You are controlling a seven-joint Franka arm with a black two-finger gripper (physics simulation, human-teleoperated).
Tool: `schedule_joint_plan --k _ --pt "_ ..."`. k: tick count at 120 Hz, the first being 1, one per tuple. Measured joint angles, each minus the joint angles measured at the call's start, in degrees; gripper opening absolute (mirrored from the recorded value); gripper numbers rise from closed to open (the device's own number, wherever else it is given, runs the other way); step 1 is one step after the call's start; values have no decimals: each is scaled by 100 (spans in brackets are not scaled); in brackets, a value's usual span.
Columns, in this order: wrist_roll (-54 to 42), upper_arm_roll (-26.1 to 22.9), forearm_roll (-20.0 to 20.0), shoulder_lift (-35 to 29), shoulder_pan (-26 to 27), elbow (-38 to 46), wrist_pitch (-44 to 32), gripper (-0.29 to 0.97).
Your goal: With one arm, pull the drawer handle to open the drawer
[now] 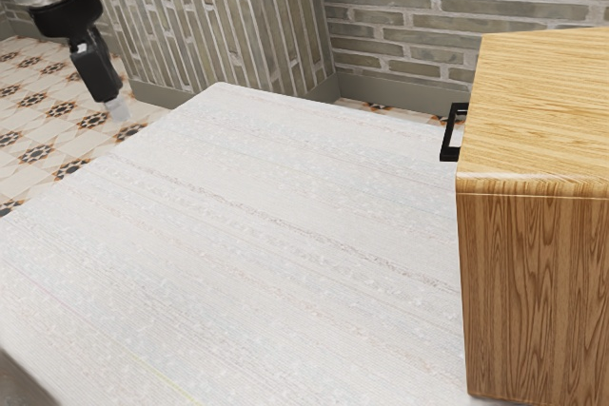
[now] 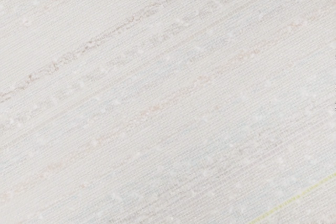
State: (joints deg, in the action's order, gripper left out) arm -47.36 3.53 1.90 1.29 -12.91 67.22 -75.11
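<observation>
Well apart from drawer handle (image 1: 454,132) hangs claw (image 1: 116,106); wrist view faces tabletop (image 2: 168,98).

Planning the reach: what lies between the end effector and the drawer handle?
Nothing but bare tabletop between end effector and drawer handle, as the exterior view shows.

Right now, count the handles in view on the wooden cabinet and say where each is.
1. A black handle juts from the arm-facing side of the wooden cabinet, near its top, at the exterior view's right. That side is hidden, so more may exist.
</observation>
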Motion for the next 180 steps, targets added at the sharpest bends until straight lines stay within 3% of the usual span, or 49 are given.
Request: schedule_joint_plan --k 48,64,78,98,117,131,161,180 --pt "-742 21 103 -45 -4 256 306 68" --pt "-2304 28 5 112 212 410 -69 68" --pt "-3967 9 398 132 763 619 -744 68" --pt "-5913 -1 648 204 1462 599 -1258 68" --pt "-7393 -31 701 325 1132 561 -1723 67" --pt "-8314 -485 821 468 883 558 -2146 65" --pt "-9816 -713 1368 809 1027 439 -2790 51" --pt "-10698 -751 2053 965 955 428 -3060 45"
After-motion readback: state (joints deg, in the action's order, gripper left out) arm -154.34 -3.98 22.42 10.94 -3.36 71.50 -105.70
